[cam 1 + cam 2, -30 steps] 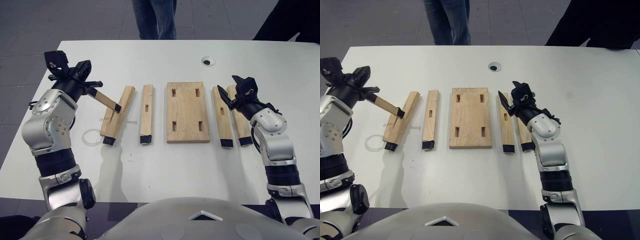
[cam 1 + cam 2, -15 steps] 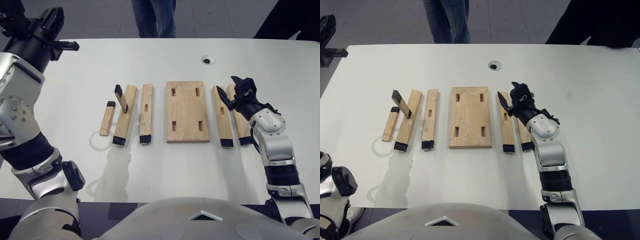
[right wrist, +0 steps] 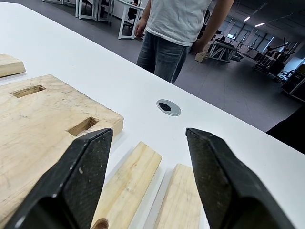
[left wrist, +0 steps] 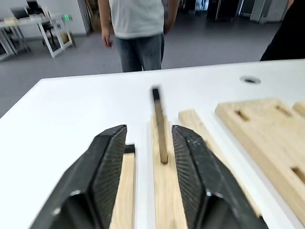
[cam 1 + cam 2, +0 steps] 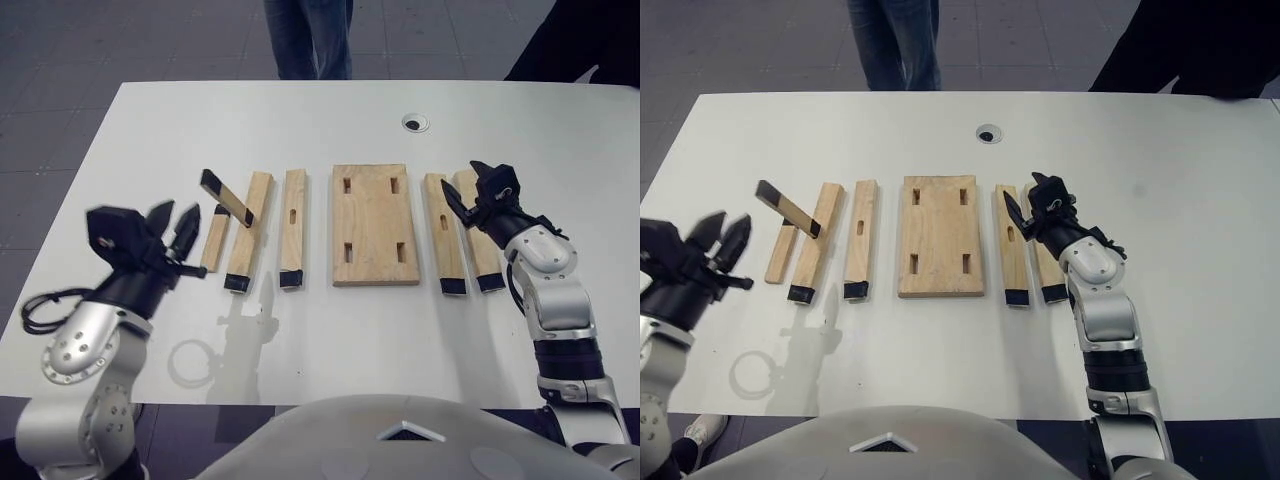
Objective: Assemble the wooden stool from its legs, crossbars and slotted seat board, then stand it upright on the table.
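**Propped crossbar may topple**

The seat board (image 5: 375, 225) lies flat mid-table, with legs (image 5: 293, 228) flanking it. My right gripper (image 5: 462, 185) hangs spread above the right pair. My left gripper (image 5: 177, 225), also spread, sits near the tilted crossbar (image 5: 225, 197); one careless brush could knock it down.

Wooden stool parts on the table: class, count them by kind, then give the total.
Legs: 4
Crossbars: 2
Seat board: 1
Total: 7
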